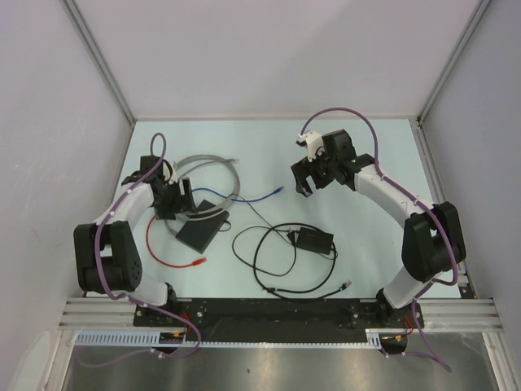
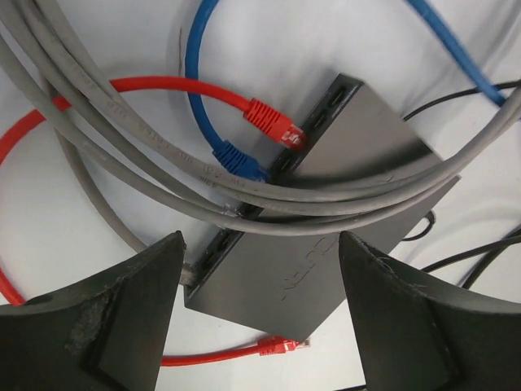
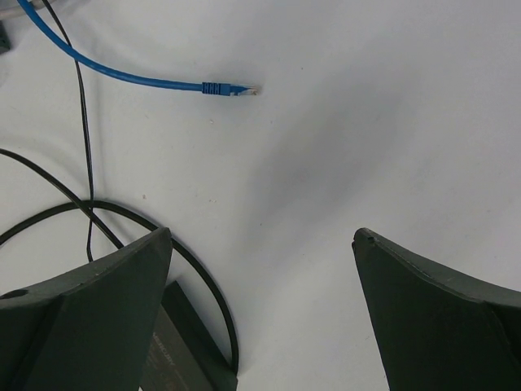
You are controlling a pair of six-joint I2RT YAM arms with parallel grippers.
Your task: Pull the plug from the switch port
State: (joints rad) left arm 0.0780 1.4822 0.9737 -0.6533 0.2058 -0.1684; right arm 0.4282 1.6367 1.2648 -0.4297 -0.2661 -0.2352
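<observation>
Red plug (image 2: pixel 277 128) and blue plug (image 2: pixel 241 158) sat in neighbouring ports on edge of switch (image 2: pixel 358 134), left side of table. Approach step: left gripper (image 2: pixel 260 244) hovered above, fingers spread, grasping nothing. Right gripper (image 3: pixel 260 240) likewise spread, well apart. Next likely: lower past grey cables (image 2: pixel 122 138), pinch plug.

Red cable (image 2: pixel 163 84), blue cable (image 2: pixel 190 81), grey cables (image 2: pixel 106 122) — black switch box (image 2: pixel 350 138) — white table (image 2: pixel 49 244)
</observation>
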